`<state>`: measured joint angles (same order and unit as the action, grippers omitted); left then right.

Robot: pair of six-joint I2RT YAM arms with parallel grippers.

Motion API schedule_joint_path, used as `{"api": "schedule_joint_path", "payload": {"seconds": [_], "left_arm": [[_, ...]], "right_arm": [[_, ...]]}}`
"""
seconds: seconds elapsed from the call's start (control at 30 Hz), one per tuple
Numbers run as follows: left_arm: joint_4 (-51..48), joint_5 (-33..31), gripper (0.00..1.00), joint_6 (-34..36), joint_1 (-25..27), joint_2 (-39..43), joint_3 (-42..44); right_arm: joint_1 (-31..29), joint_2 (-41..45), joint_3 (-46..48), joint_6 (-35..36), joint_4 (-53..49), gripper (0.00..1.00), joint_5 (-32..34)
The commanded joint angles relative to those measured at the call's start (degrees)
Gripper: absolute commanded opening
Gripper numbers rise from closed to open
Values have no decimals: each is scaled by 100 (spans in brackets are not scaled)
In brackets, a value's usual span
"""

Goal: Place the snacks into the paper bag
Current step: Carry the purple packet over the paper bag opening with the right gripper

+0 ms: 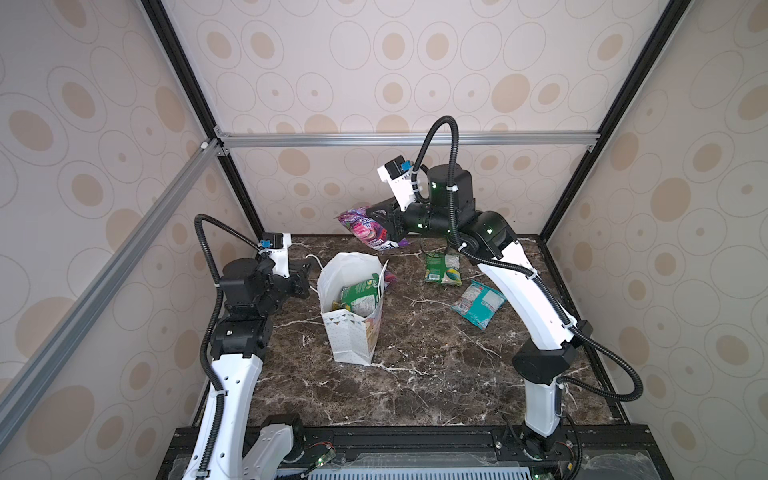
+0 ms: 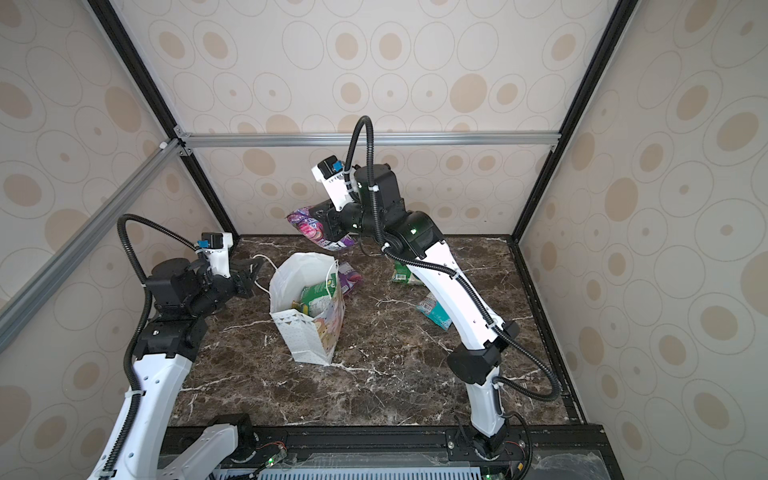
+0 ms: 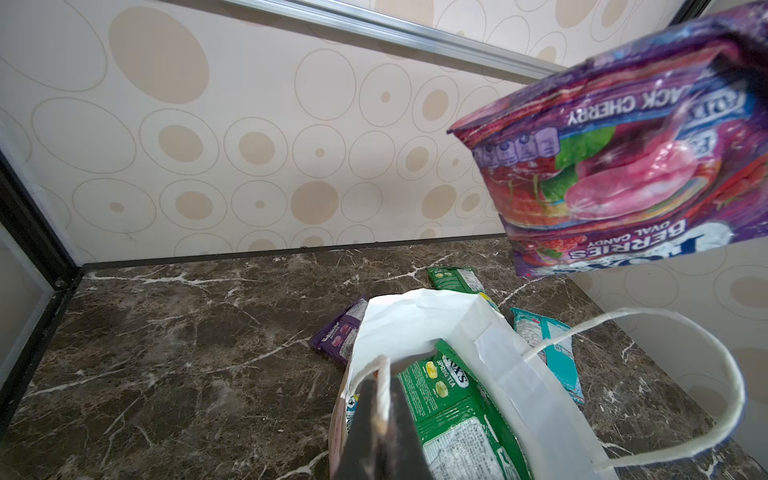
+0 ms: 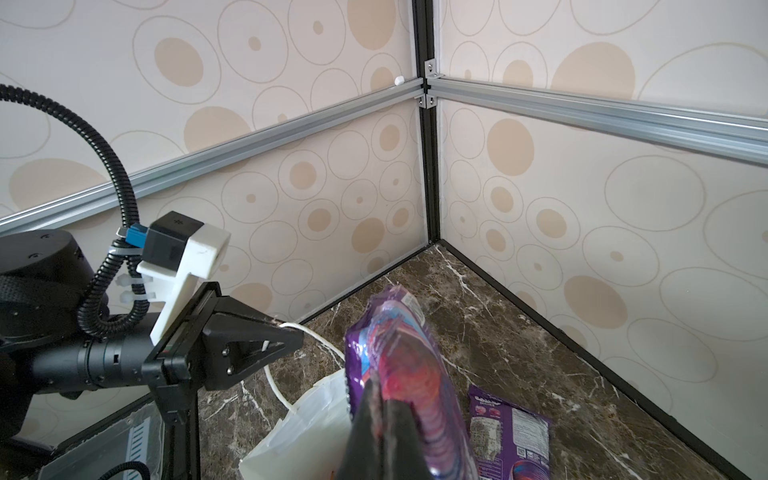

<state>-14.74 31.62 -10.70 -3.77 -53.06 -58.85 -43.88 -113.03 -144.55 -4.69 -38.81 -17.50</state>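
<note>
A dark marble table [image 1: 415,374] sits between beige, circle-patterned walls [image 1: 415,62], and the white paper bag [image 1: 351,340] stands open near its middle with a green packet [image 1: 359,293] inside. The left claw [image 3: 380,384] is pinched tight on one cord handle [image 4: 309,332] at the bag's left side. The right claw [image 4: 382,399] is clamped on a purple packet [image 1: 361,226] in the air just beyond the bag's far edge. A second purple packet [image 4: 511,432] lies just behind the bag, with a loose green packet [image 1: 442,270] and a teal packet [image 1: 478,303] off to the right.

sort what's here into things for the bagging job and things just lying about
For the job: paper bag, held purple packet, green packet inside bag, loose green packet, teal packet, loose purple packet.
Just there: table, metal rail, walls.
</note>
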Motion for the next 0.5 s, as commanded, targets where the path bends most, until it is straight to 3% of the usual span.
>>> {"api": "schedule_joint_path", "payload": {"seconds": [0.0,0.33,0.47], "left_arm": [[68,52,0,0,-45,107,-92],[42,12,0,20,-39,132,-94],[52,-30,0,30,-45,160,-92]], "right_arm": [[-123,-127,-161,195,361,0,-182],[-249,-393,-326,441,237,0,-430],[-283,-295,-270,841,-155,0,-427]]}}
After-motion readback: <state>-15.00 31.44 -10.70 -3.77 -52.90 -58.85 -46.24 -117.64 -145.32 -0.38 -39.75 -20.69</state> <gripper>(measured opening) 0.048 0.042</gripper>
